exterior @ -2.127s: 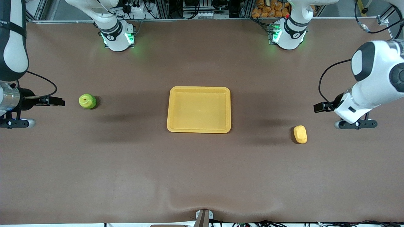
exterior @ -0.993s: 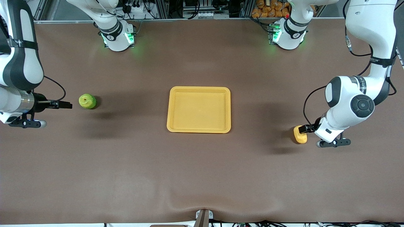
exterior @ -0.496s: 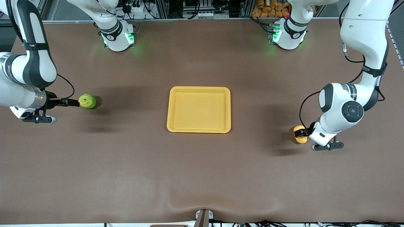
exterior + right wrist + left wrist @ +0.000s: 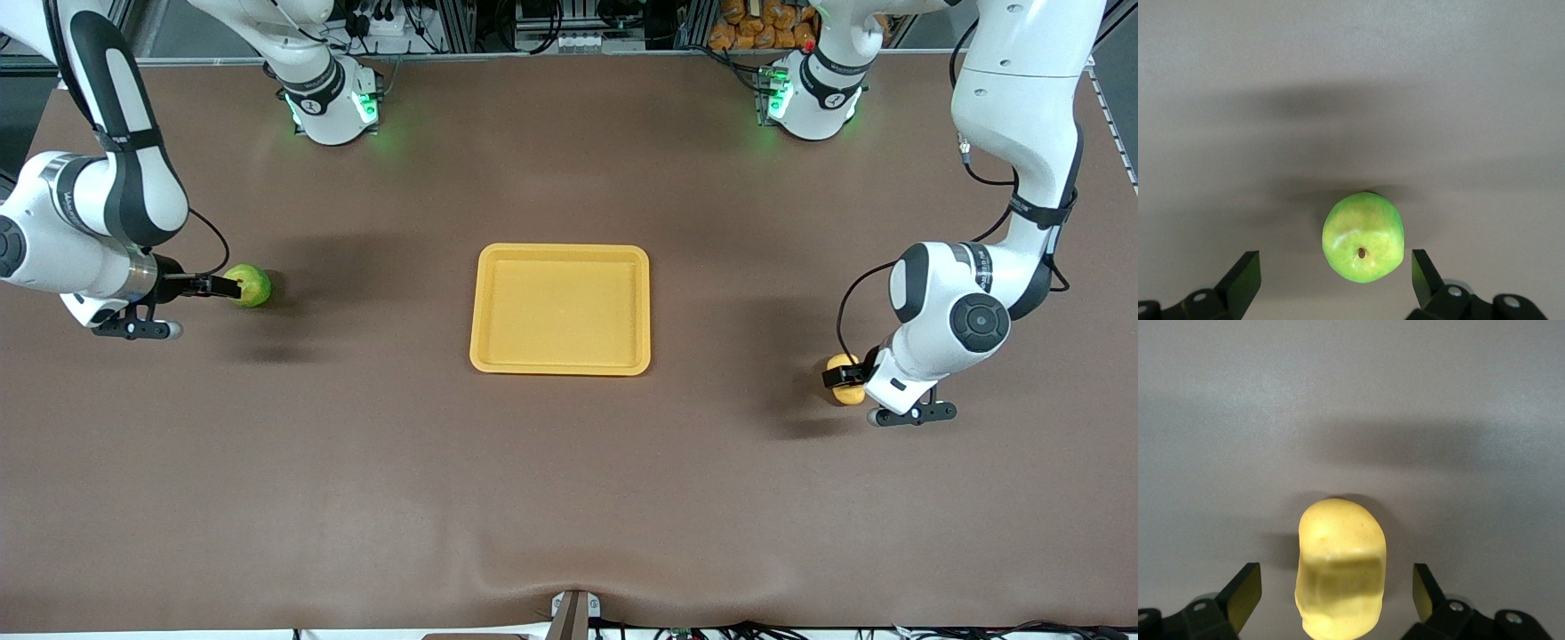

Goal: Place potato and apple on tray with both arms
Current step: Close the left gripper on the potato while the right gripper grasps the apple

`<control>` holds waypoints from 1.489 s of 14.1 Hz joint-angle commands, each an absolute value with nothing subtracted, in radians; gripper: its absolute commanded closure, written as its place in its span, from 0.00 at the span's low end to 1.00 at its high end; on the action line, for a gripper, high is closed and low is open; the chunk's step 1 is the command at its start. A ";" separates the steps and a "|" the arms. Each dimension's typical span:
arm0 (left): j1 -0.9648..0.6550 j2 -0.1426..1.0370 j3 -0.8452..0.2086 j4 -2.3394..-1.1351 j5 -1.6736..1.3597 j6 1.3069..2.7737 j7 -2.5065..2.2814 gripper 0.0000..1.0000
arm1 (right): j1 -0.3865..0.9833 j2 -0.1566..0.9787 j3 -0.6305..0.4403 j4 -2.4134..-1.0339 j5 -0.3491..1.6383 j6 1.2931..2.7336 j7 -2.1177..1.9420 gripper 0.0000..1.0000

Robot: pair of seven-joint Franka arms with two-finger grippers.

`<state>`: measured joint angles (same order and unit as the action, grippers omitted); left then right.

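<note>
Both arms have closed in over the last moments. The left gripper point(image 4: 845, 377) now straddles the potato point(image 4: 843, 365) at the frame's lower right, the right gripper point(image 4: 222, 286) is above the apple point(image 4: 250, 285) at middle left; fingers spread, nothing grasped. The tray point(image 4: 560, 364) sits empty at center, so grasping comes next.

The left arm point(image 4: 1013, 116) is reaching down from its base at the table's far edge, its elbow bent and its wrist point(image 4: 947, 320) tilting toward the table at the left arm's end. The left gripper point(image 4: 843, 377) is hovering low above the table surface with its fingers point(image 4: 1241, 597) spread wide apart, touching nothing. The right arm point(image 4: 116, 133) is bending in the same way at the right arm's end of the table, its wrist point(image 4: 89, 267) angled inward. The right gripper point(image 4: 227, 286) is still well above the table, its fingers point(image 4: 1243, 280) standing wide apart and gripping nothing.
</note>
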<state>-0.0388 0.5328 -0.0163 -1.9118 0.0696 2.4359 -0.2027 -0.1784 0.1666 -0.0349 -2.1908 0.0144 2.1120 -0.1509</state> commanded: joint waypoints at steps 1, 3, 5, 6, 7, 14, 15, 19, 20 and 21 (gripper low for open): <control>-0.034 0.551 -0.021 -1.901 0.072 2.462 -0.224 0.00 | -0.199 0.135 -0.023 -2.233 0.000 2.152 -0.163 0.00; -0.035 0.563 -0.021 -1.901 0.072 2.474 -0.224 0.08 | -0.209 0.141 -0.026 -2.243 -0.002 2.184 -0.163 0.00; -0.035 0.571 -0.021 -1.902 0.072 2.487 -0.224 0.16 | -0.206 0.147 -0.026 -2.249 -0.029 2.192 -0.158 0.00; -0.035 0.571 -0.021 -1.902 0.072 2.487 -0.224 0.21 | -0.206 0.152 -0.026 -2.256 -0.049 2.198 -0.153 0.00; -0.035 0.571 -0.021 -1.902 0.072 2.487 -0.224 0.25 | -0.206 0.155 -0.026 -2.261 -0.051 2.201 -0.152 0.00; -0.038 0.551 -0.023 -1.899 0.074 2.480 -0.224 0.66 | -0.207 0.173 -0.026 -2.329 -0.052 2.286 -0.152 0.00; -0.041 0.545 -0.025 -1.899 0.074 2.480 -0.222 0.71 | -0.206 0.179 -0.026 -2.332 -0.052 2.286 -0.152 0.00; -0.055 0.486 -0.040 -1.896 0.074 2.444 -0.221 0.77 | -0.210 0.210 -0.026 -2.330 -0.084 2.310 -0.150 0.00; -0.058 0.477 -0.052 -1.884 0.074 2.410 -0.222 0.81 | -0.212 0.213 -0.028 -2.332 -0.084 2.318 -0.150 0.00; -0.058 0.468 -0.066 -1.867 0.075 2.369 -0.224 0.83 | -0.213 0.219 -0.026 -2.332 -0.084 2.319 -0.150 0.00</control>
<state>-0.0513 0.5090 -0.0455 -1.8785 0.0696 2.4409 -0.2035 -0.1902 0.2140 -0.0376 -2.3227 -0.0649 2.3012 -0.1509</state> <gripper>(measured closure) 0.458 0.000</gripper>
